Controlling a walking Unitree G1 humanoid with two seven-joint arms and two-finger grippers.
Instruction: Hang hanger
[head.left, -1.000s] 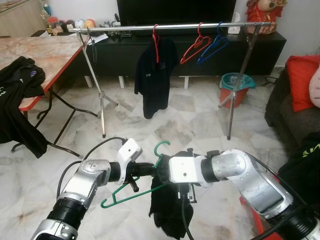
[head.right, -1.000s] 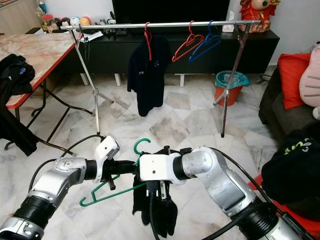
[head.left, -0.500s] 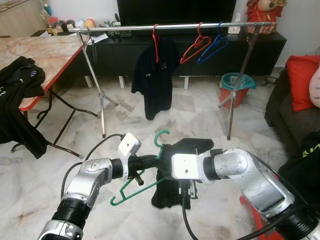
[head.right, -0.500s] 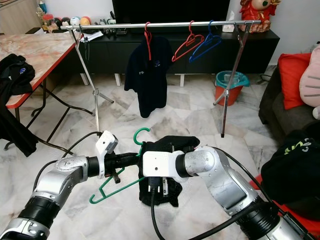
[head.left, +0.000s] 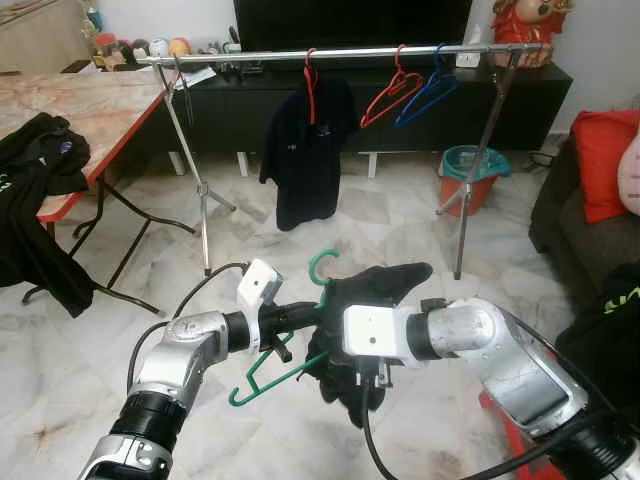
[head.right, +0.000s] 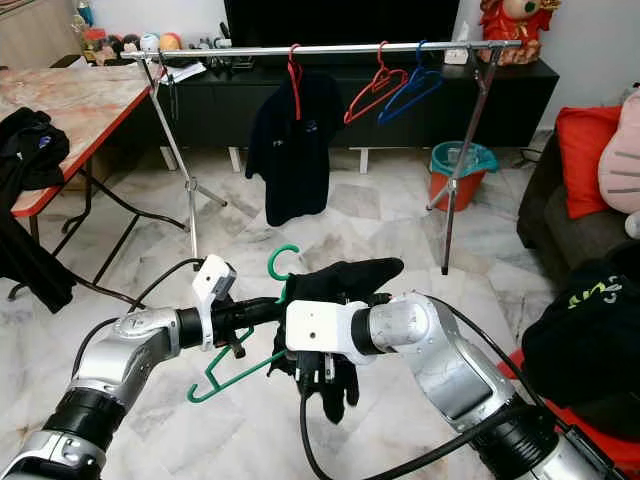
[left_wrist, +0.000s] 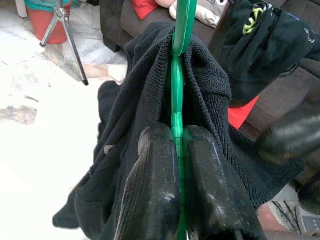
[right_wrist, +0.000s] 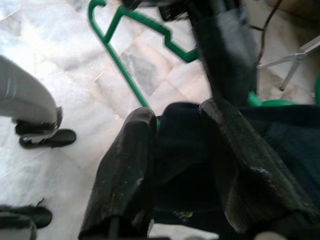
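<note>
Green hanger (head.left: 285, 372) held in mid-air above the marble floor (head.left: 380, 225), between the two arms, hook up, partly draped with a black garment (head.left: 368, 300). Left gripper (left_wrist: 176, 165): both fingers pressed together on the hanger's neck, just below the hook, pinching the green plastic. Right gripper (right_wrist: 180, 150): fingers open, standing apart at the black garment beside the hanger's sloping arm. Beyond, a silver clothes rail (head.left: 340, 52) carries a black shirt (head.left: 305, 150) on a red hanger (head.left: 311, 80), then an empty red hanger (head.left: 388, 98) and a blue hanger (head.left: 428, 93). Teal-and-red bucket (head.left: 470, 178) stands near the rail's right leg.
</note>
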